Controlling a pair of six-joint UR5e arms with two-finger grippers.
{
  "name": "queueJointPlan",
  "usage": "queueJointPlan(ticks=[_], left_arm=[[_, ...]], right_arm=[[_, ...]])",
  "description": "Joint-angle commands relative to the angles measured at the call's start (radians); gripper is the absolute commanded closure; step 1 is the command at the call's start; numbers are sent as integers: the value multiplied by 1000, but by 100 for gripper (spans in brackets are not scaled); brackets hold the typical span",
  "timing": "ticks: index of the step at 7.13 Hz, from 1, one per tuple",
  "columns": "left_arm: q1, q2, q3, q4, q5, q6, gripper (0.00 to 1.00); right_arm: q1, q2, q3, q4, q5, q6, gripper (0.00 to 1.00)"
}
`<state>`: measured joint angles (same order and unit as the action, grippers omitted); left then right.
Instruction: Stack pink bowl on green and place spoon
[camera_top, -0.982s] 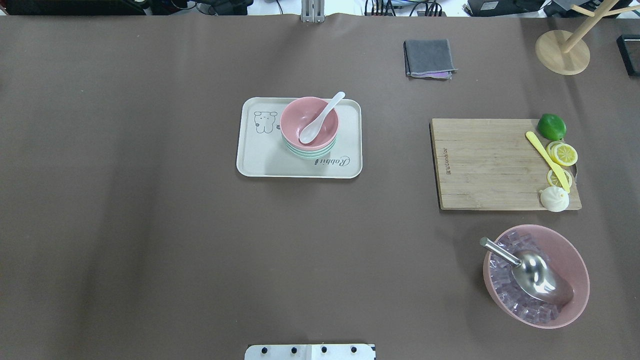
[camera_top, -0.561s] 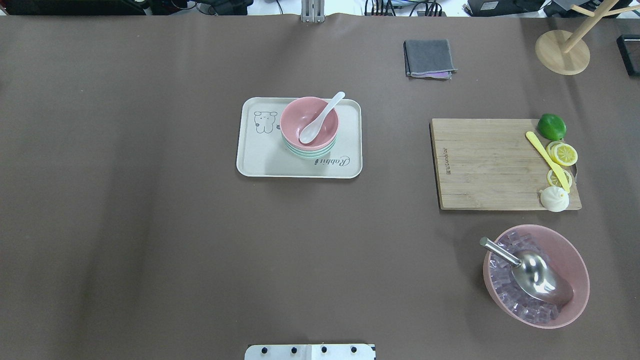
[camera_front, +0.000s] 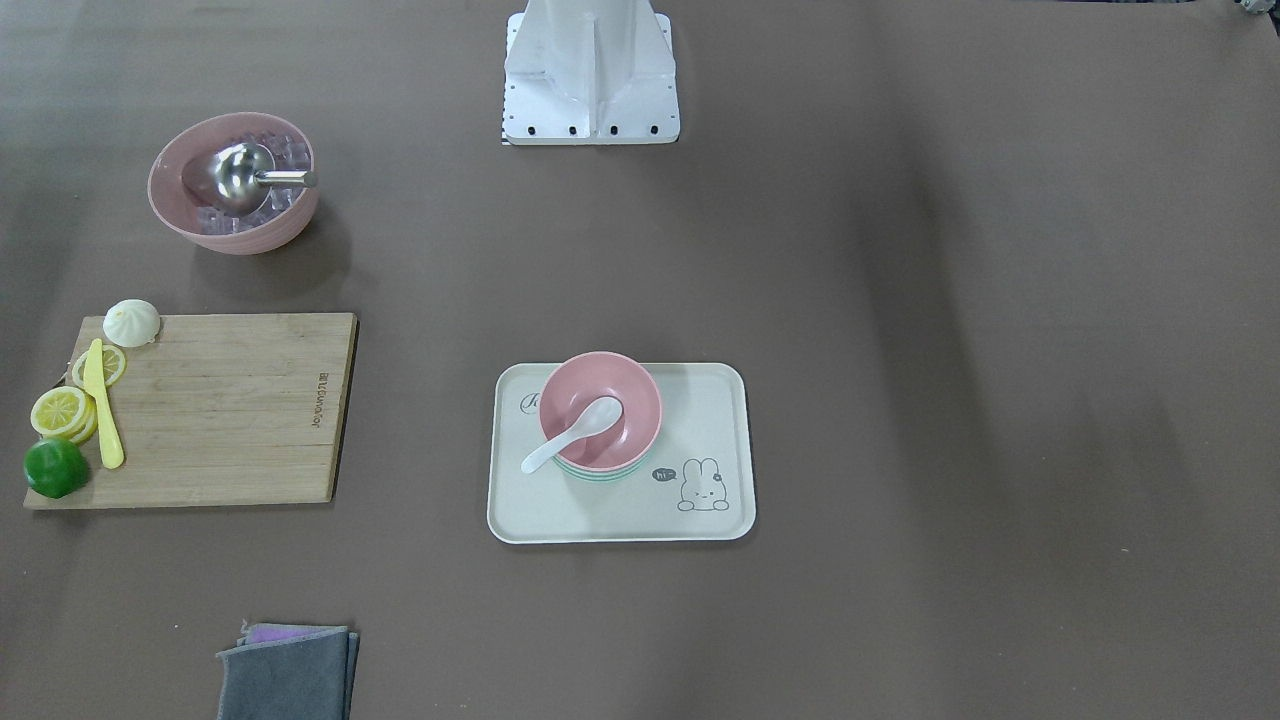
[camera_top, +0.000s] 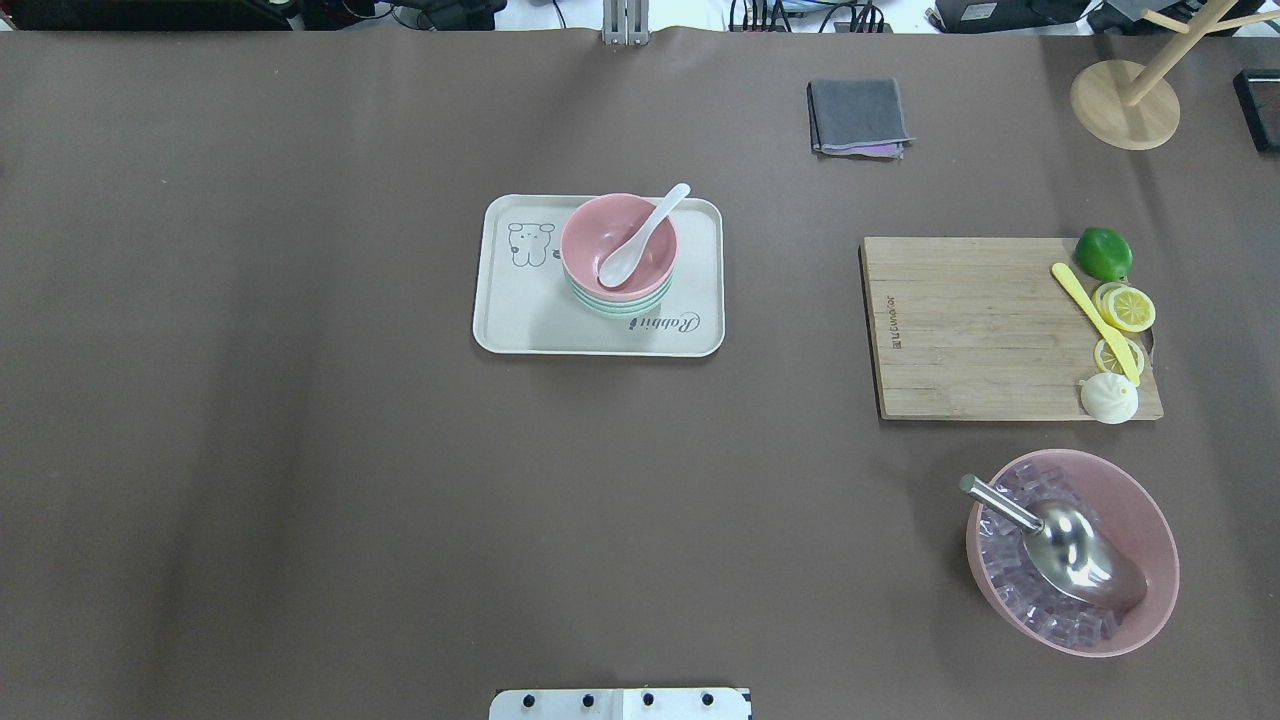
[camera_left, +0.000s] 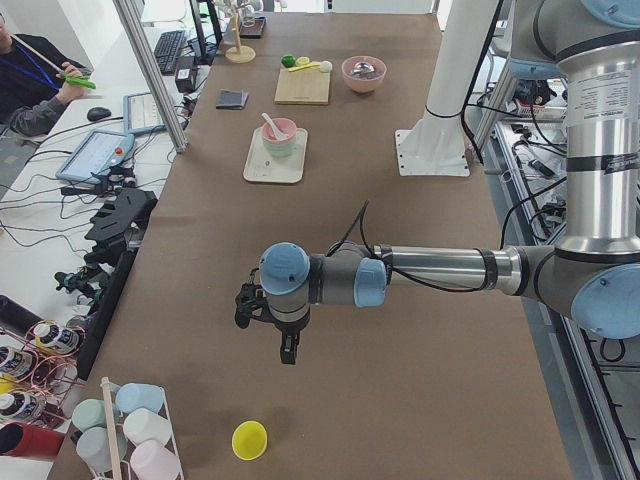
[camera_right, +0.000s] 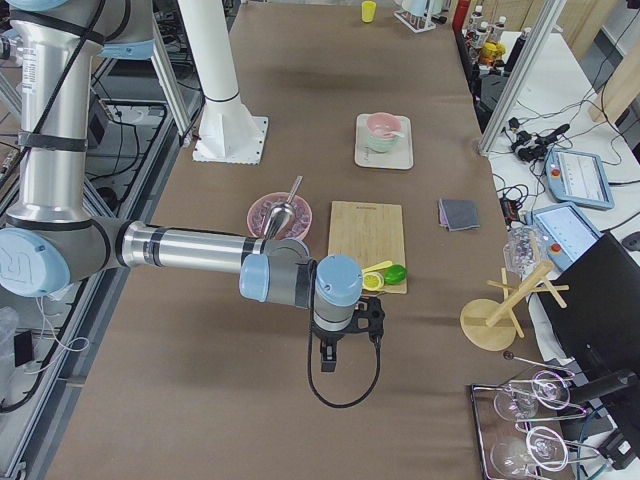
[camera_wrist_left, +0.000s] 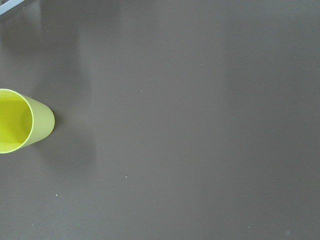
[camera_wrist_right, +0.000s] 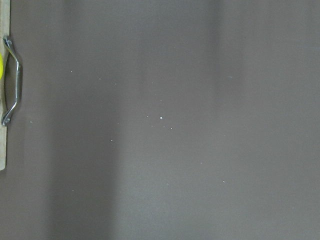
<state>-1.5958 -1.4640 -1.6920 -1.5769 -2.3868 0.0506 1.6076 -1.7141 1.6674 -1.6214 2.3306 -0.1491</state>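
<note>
judging from how things lie, the stacking and the spoon look done, so the step in hand is likely just parking both arms clear. doing that well means sweeping neither arm over the tray (camera_top: 520, 325), since the spoon's handle overhangs the rim and a nudge could tip it out. the left gripper (camera_left: 287, 352) hangs over bare table at the robot's left end. the right gripper (camera_right: 328, 358) hangs just past the cutting board (camera_right: 368, 232) at the other end. both show only in the side views, so i cannot tell how far their jaws stand apart, but they hold nothing.

the pink bowl (camera_top: 618, 243) sits nested in the green bowl (camera_top: 622, 304) on the tray. the spoon (camera_top: 640, 238) lies inside it, scoop end down, handle leaning on the far rim. a larger pink bowl (camera_top: 1150, 520) on the robot's right holds clear ice cubes (camera_top: 1015, 590) and a metal scoop (camera_top: 1075, 555). a yellow cup (camera_wrist_left: 17, 122) near the left gripper is empty.
</note>
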Motion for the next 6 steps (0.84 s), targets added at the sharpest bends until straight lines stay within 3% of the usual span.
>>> queueJointPlan(ticks=[1, 6], left_arm=[[-1, 1, 0, 0, 0, 0, 2], [-1, 14, -6, -3, 0, 6, 2]], right_arm=[[0, -1, 0, 0, 1, 0, 0], [0, -1, 3, 0, 18, -1, 0]])
